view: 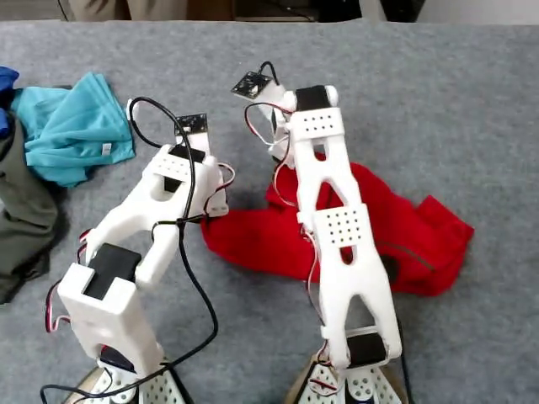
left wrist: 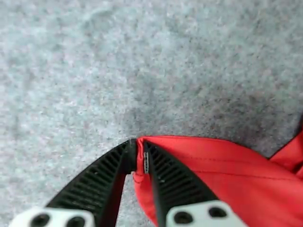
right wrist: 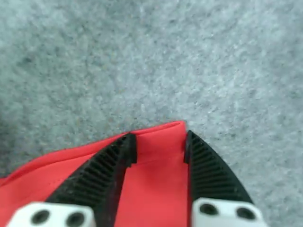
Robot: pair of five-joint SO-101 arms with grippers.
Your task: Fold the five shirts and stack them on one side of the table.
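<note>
A red shirt (view: 404, 236) lies crumpled on the grey table, partly under the right arm (view: 337, 219). In the left wrist view my left gripper (left wrist: 139, 150) is shut on a hemmed corner of the red shirt (left wrist: 213, 175), low over the table. My right gripper (right wrist: 158, 142) stands open, its black fingers (right wrist: 203, 165) straddling another corner of the red shirt (right wrist: 156, 189). A teal shirt (view: 76, 126) sits bunched at the far left, with a dark grey shirt (view: 21, 210) beside it and a blue one (view: 5, 80) at the edge.
The left arm (view: 143, 236) reaches to the red shirt's left end, with a black cable (view: 189, 252) looping over it. Bare grey felt (view: 438, 101) stretches across the far right and far middle. The pile of shirts takes up the left edge.
</note>
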